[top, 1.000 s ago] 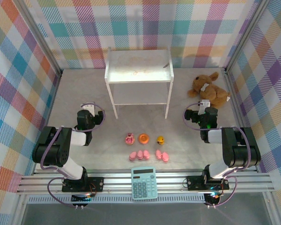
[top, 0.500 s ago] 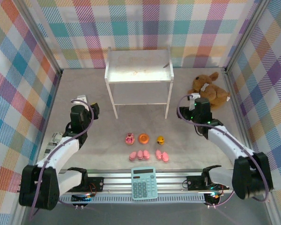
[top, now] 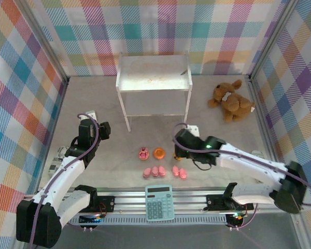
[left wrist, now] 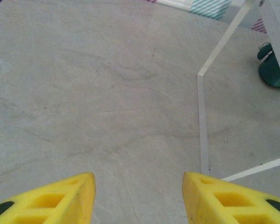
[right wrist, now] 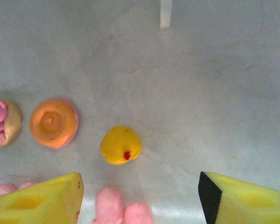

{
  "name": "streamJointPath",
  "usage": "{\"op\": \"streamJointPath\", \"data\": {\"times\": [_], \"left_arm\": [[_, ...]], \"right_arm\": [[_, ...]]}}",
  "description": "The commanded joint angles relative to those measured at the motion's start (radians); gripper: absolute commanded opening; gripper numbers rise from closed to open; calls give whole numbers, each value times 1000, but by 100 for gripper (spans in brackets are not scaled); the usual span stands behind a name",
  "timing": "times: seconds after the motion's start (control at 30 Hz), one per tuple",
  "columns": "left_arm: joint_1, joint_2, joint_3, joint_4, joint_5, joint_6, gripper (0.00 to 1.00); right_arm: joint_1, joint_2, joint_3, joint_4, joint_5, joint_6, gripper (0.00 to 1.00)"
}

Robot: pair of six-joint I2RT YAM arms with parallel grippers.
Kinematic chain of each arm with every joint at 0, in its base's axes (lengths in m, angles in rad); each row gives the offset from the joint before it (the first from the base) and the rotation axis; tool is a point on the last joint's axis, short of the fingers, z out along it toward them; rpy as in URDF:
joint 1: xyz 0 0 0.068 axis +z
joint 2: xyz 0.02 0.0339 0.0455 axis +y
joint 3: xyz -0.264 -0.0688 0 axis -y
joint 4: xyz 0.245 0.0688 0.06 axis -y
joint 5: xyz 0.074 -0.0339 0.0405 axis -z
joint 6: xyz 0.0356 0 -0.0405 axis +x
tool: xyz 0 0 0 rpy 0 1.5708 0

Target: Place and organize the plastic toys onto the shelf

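While my left gripper (left wrist: 137, 193) and right gripper (right wrist: 140, 189) both hang partly open, one teal calculator (top: 159, 203) lies nearest. Beyond: five pink pigs (top: 154, 170), three beside two. Then one cupcake (top: 143, 153), one orange disc (top: 159, 153), one yellow duck (right wrist: 121, 145) under my right gripper. Farthest: one white shelf (top: 154, 78).

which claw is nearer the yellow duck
Right. The right claw hangs open right by the yellow duck; the left claw is far off to the duck's left, near a leg of the shelf.
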Motion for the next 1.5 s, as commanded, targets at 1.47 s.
{"op": "streamJointPath", "data": {"times": [1.47], "left_arm": [[-18,-4,44,-53,-42,10,53]], "right_arm": [[-50,335,3,162,-160,153,54]]}}
